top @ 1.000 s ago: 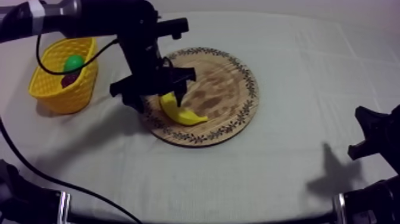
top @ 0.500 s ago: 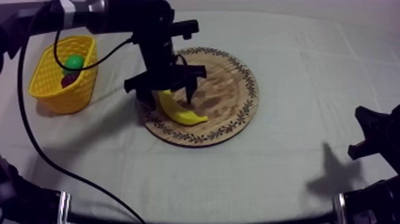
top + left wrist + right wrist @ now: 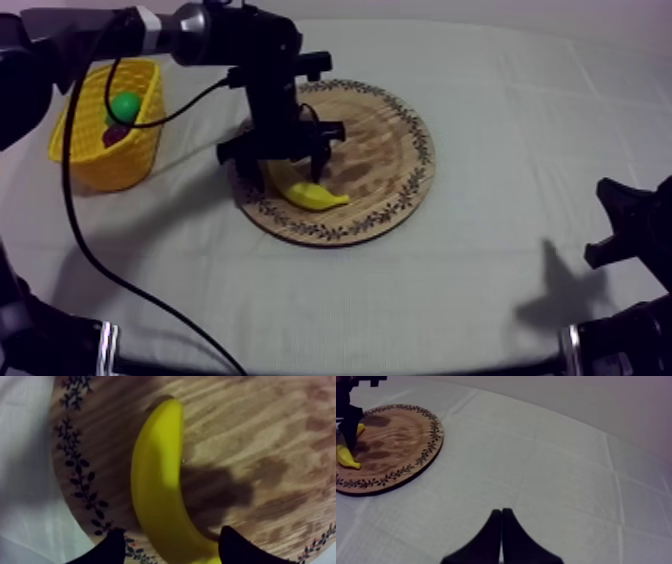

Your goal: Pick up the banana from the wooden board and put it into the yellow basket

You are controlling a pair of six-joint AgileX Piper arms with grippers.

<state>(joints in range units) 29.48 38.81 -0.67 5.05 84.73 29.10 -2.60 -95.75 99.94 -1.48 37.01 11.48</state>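
Top view, left gripper [image 3: 281,165]: the arm comes in from the upper left. The fingers point down over the left part of the board, one on each side of the banana's upper end.
Top view, banana [image 3: 305,190]: lies curved on the wooden board [image 3: 385,150], near its left rim.
Top view, yellow basket [image 3: 98,160]: stands at the table's left, beside the board and apart from it. It holds a round green fruit [image 3: 125,103] and a dark red thing [image 3: 117,133] — kind not clear.
Top view, right gripper [image 3: 628,225]: sits low at the right edge, well apart from the board.
Left wrist view, fingertips [image 3: 107,548]: two black tips set wide apart with the banana between them. A strip of patterned rim shows between one tip and the peel — spread, not clamped. Contact at the other tip is unclear.
Right wrist view, own fingers: lie together as a narrow wedge with nothing between them, over bare cloth [image 3: 561,476].
Right wrist view, board: sits far off, with the left gripper at the banana on it.
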